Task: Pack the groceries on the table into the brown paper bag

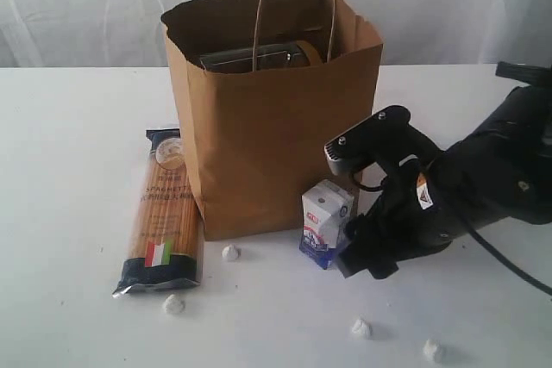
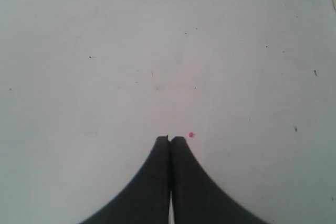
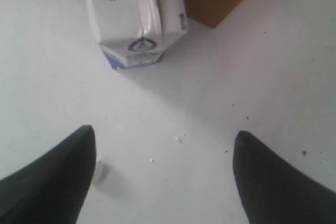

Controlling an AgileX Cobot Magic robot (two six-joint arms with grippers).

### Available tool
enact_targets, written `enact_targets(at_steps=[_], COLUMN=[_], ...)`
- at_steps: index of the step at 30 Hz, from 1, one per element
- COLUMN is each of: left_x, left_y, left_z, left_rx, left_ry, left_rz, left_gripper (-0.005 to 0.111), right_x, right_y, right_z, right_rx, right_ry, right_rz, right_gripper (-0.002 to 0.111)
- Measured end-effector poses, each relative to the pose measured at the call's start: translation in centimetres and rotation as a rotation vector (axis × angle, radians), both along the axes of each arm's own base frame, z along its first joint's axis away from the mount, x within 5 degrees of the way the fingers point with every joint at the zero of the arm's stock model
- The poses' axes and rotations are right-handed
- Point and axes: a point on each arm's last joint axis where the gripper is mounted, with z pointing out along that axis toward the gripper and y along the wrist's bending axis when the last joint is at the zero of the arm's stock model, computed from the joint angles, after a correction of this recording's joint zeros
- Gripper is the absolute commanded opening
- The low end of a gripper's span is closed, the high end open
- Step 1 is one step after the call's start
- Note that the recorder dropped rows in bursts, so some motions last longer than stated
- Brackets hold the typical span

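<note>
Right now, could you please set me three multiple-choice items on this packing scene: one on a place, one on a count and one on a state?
1. Where is the small white-blue carton?
A) upright on the table beside the brown paper bag
B) inside that bag
C) lying flat at the table's far edge

2. How many groceries are in view on the table outside the bag?
A) none
B) two
C) five

3. How is the right claw?
A) shut on the carton
B) open and empty
C) shut on nothing

Answers:
1 A, the carton stands on the tabletop by the bag's front corner.
2 B, only the carton and the spaghetti packet show there.
3 B, its jaws stand wide apart with bare table between them, short of the carton.
</note>
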Motion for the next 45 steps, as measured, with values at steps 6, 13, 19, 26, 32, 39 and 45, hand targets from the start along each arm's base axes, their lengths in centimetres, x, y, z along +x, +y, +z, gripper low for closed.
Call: enact_targets(at_steps=[6, 13, 19, 26, 32, 39, 45], left_x=[0.0, 0.0, 0.0, 0.0, 0.0, 0.0, 0.0], left_y=[0.0, 0.0, 0.0, 0.0, 0.0, 0.0, 0.0], left_z=[0.0, 0.0, 0.0, 0.0, 0.0, 0.0, 0.0], left_rx=[0.000, 0.000, 0.000, 0.000, 0.000, 0.000, -0.002], left_ry=[0.000, 0.000, 0.000, 0.000, 0.000, 0.000, 0.000], left_rz=[0.000, 0.000, 0.000, 0.000, 0.000, 0.000, 0.000], left_gripper=[0.000, 0.000, 0.000, 0.000, 0.000, 0.000, 0.000], right_x=[0.4, 0.9, 2.1, 2.5, 0.3, -1.1, -1.2], right_y=[0.5, 1.8, 2.8, 2.9, 1.4, 0.3, 0.3], right_z=[0.4, 0.7, -1.8, -1.9, 0.0, 3.3, 3.4], right_rx=[0.060, 0.132, 0.122, 0.129, 0.124, 0.179, 0.152], right_ry=[-0.061, -0.153, -0.157, -0.174, -0.070, -0.139, -0.151], right_rz=[0.017, 0.164, 0.189, 0.189, 0.102, 0.093, 0.136], right_gripper=[0.068, 0.068, 0.068, 0.033, 0.032, 0.034, 0.081])
